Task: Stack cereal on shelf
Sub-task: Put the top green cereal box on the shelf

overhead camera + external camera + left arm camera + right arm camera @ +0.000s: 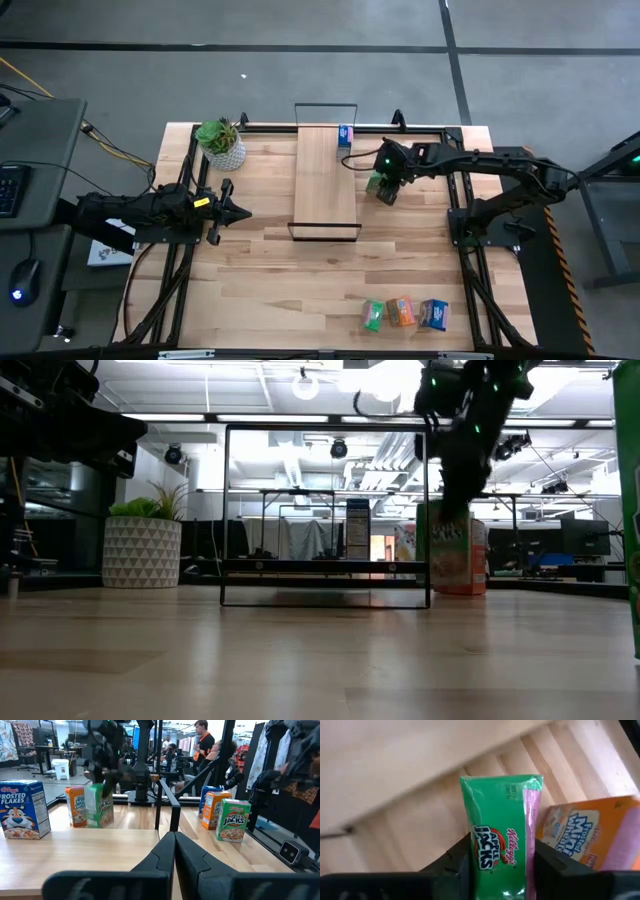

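My right gripper (385, 187) is shut on a green cereal box (500, 840) to the right of the shelf (325, 185), close beside an orange box (585, 837) that stands on the table. A blue box (345, 136) stands on the shelf's far end. One green (373, 316), one orange (402, 311) and one blue box (433, 314) stand in a row at the near right. My left gripper (237, 211) is shut and empty, left of the shelf. My right gripper pinches the green box between its two fingers, one on each of two opposite faces (467, 852) at its upper end (97, 790). The fingers come from above, pointing down. The box stays upright below them; I cannot tell whether its bottom is on the table.
A potted plant (222, 142) stands at the far left of the table. The shelf's black wire frames (325, 510) rise at both its ends. People show in the room beyond the table in the left wrist view (202, 737).
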